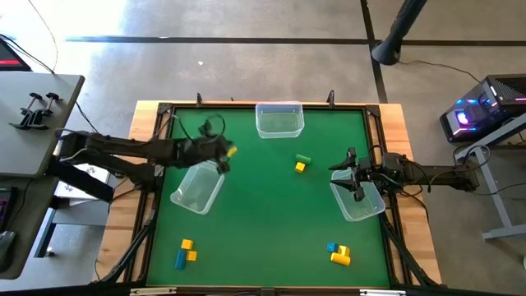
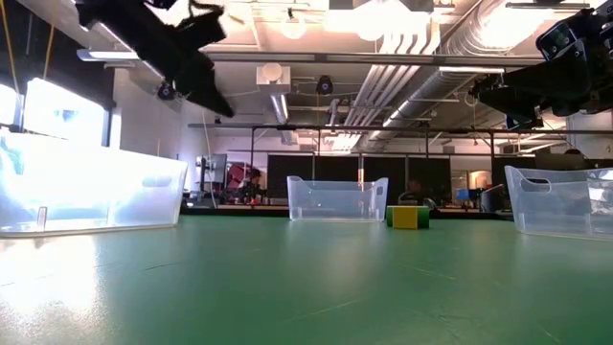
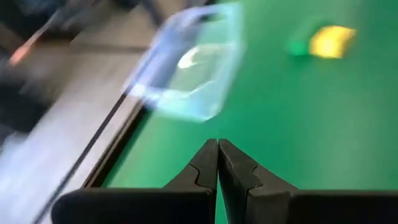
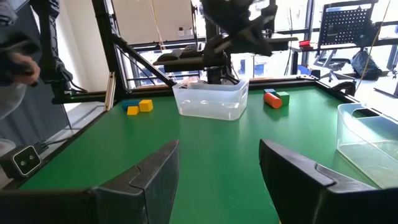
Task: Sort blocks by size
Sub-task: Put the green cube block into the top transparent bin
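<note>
My left gripper (image 3: 217,155) is shut and empty, held high over the table (image 2: 209,96) by the far end of the left clear bin (image 1: 197,187). An orange-yellow block (image 1: 233,151) shows beside it from above. The right wrist view shows an orange block (image 4: 270,99) and a green one (image 4: 283,96) on the table there. My right gripper (image 4: 217,180) is open and empty above the right clear bin (image 1: 359,201). A green block (image 1: 303,158) and a yellow one (image 1: 300,167) lie mid-table. More blocks lie near-left (image 1: 186,251) and near-right (image 1: 338,253).
A third clear bin (image 1: 279,119) stands at the table's far edge. The green mat is bounded by a dark frame (image 1: 152,214) and the wooden table rim. A person's hand (image 4: 18,62) shows beyond the table in the right wrist view.
</note>
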Tool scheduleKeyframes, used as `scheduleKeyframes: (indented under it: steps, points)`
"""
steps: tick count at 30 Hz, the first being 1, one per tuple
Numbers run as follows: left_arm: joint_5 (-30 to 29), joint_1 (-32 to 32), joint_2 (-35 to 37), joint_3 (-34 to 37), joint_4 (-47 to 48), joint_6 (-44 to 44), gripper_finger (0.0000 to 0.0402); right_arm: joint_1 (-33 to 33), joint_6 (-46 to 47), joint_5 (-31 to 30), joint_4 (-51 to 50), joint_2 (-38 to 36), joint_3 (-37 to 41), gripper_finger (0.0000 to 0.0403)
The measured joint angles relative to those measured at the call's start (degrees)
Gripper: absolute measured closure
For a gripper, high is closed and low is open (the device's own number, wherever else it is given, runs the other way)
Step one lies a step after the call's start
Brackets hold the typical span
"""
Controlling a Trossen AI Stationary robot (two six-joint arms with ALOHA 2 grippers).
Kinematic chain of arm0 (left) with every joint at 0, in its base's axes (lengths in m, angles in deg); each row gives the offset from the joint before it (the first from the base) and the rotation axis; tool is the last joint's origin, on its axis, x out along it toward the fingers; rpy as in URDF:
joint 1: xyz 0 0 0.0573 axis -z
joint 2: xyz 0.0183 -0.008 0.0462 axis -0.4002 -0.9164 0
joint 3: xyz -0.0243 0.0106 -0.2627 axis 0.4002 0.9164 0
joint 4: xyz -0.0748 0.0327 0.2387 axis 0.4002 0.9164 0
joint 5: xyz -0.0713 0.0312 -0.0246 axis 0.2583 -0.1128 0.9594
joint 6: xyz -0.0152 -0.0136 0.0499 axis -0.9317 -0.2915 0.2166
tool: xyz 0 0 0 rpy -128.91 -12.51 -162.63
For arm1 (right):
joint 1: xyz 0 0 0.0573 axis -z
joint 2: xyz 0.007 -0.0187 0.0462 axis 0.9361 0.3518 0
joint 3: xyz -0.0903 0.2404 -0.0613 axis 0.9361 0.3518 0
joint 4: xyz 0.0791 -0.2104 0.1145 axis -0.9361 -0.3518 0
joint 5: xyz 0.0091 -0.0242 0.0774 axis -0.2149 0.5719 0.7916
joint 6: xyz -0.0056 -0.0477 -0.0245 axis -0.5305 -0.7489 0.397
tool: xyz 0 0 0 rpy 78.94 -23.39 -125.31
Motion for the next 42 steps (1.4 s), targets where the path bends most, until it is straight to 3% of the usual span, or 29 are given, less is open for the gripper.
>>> scheduleKeyframes:
  steps: [2,5,8,13,20,25,32,42]
  points:
    - [0.74,-5.49,1.91,0.00,1.62,-3.03,0.0402,0.00,0.00,0.00,0.00,0.00,0.00,0.0188]
    - [8.29,-15.63,3.22,-0.94,6.76,-3.80,0.0400,-0.01,0.00,-0.01,0.00,0.00,0.00,0.0188]
    - [11.84,-24.21,2.09,-3.44,14.19,-6.21,0.0385,-0.01,0.00,-0.02,0.00,0.00,0.00,0.0188]
    - [14.66,-31.95,-3.46,-7.41,23.07,-5.71,0.0333,-0.02,0.00,0.00,-0.02,0.00,0.00,0.0188]
    - [27.12,-35.81,-14.42,-14.28,34.47,-4.21,0.0234,0.00,-0.02,0.00,-0.02,0.00,0.00,0.0188]
    - [30.30,-37.70,-22.57,-19.19,40.41,-4.17,0.0188,0.00,0.00,0.00,-0.02,0.00,0.00,0.0188]
    - [31.24,-39.49,-31.24,-24.15,49.23,-4.14,0.0181,-0.01,0.00,-0.01,-0.02,0.00,0.00,0.0188]
    - [31.04,-40.49,-38.21,-24.32,47.67,-3.02,0.0199,0.00,0.00,0.00,0.00,0.00,0.00,0.0188]
